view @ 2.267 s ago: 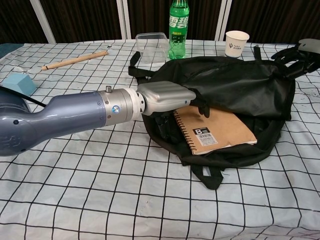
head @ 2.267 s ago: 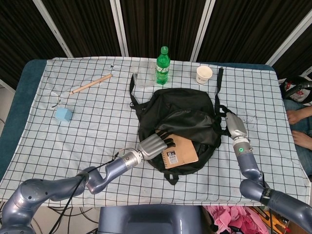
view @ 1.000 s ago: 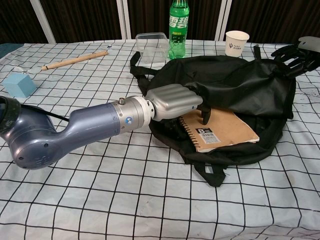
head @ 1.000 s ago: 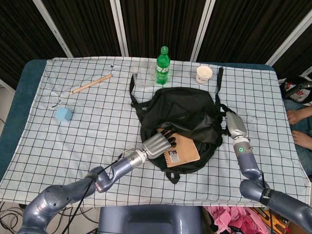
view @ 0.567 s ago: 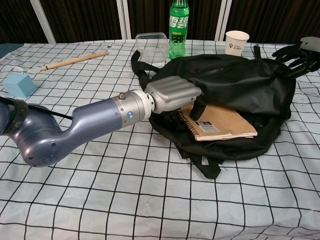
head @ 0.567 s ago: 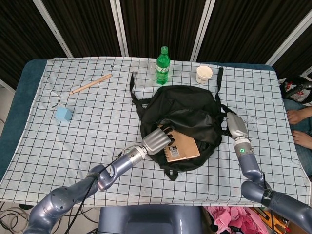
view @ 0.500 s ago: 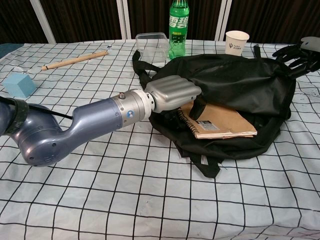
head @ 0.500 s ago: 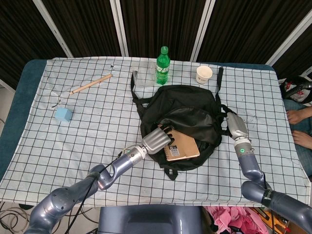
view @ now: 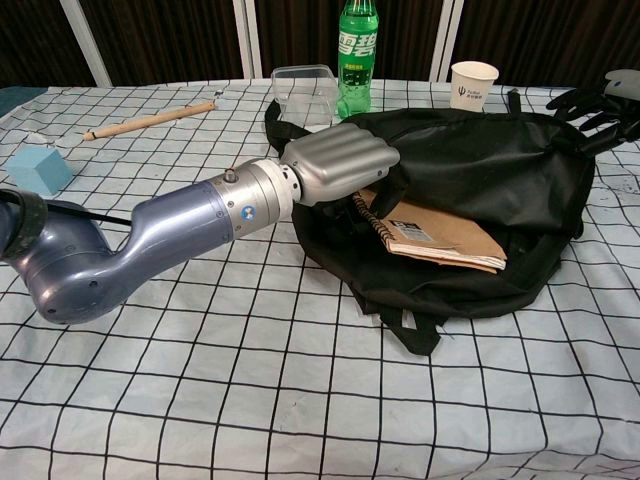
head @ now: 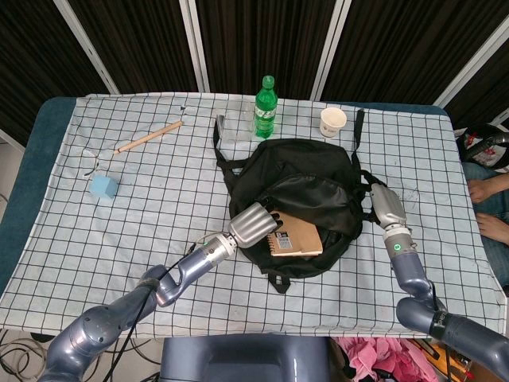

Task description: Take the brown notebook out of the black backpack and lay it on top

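The brown kraft-covered, spiral-bound notebook (view: pixel 440 237) is seen half out of the mouth of the black soft-fabric backpack (view: pixel 480 160), which lies slumped near the middle of the checked tablecloth (view: pixel 200 380), toward its right edge. The notebook is tilted, its wire-bound edge raised and its far corner resting on the bag's lower lip. It is judged light and fairly stiff as a block, though the card cover may flex and the pages may fan; the wire spine offers a ridged, non-slip purchase, so a hold across the bound edge seems best. The grey metal-shelled left hand (view: pixel 340 162) is curled over that bound corner, its dark fingertips (view: pixel 385 218) tucked at the cover, and the notebook appears to be gripped there. The backpack's nylon looks limp and likely to drag or fold. The right hand (head: pixel 385 208) is laid against the bag's right side; whether fabric is held cannot be told.
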You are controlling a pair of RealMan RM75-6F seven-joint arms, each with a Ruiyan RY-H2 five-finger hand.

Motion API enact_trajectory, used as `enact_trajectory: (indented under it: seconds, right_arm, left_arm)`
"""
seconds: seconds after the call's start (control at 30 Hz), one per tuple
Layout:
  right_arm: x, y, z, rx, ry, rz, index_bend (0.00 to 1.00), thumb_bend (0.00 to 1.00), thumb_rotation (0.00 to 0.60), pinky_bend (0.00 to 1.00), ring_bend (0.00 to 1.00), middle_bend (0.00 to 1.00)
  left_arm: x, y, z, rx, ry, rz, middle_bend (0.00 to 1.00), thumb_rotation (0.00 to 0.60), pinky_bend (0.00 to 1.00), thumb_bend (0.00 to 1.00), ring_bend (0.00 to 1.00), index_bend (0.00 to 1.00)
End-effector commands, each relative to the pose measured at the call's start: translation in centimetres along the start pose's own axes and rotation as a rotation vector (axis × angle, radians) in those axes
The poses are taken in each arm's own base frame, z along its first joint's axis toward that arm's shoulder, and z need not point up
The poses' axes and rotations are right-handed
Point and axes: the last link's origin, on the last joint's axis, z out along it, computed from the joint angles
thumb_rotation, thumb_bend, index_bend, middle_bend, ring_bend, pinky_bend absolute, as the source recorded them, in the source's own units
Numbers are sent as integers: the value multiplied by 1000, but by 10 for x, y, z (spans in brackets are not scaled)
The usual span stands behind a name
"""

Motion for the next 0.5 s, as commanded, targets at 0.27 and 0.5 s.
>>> enact_trajectory:
  seconds: [0.27, 0.5]
  right_arm:
    - [5, -2, -1, 16, 10, -2, 724, 461, 600, 121, 112, 84]
    - [5, -5, -3, 33, 8, -16, 724, 460, 600, 121, 112, 84]
  left_arm:
    - [13, -13, -8, 4, 45, 25, 584, 600, 245, 393, 299, 622]
    - [35, -14, -12, -11, 134, 6, 590, 600, 256, 408, 308, 634]
